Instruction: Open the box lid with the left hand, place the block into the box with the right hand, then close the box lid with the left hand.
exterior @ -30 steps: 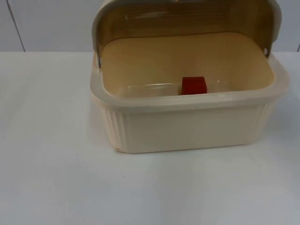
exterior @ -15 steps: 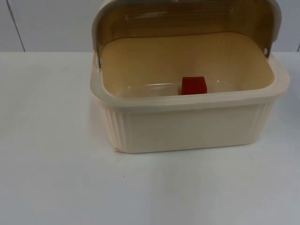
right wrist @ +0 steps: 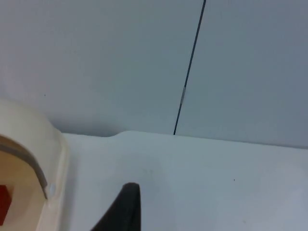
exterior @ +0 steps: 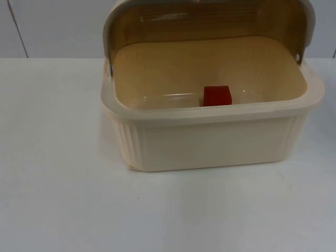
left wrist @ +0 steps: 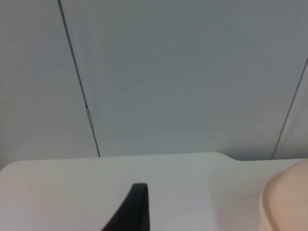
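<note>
The small red cube block rests inside the cream ribbed plastic box, hinged lid raised for closing; both hands are open and empty.

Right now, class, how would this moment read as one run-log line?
lid: open, upright | red block: inside box | left tool: beside box, waiting | right tool: beside box | next: close lid

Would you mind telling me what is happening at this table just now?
A cream box stands on the white table with its lid swung up and open. A red block lies inside it, near the front wall. Neither gripper is handling anything: the left gripper and the right gripper wait over the table on either side of the box.
</note>
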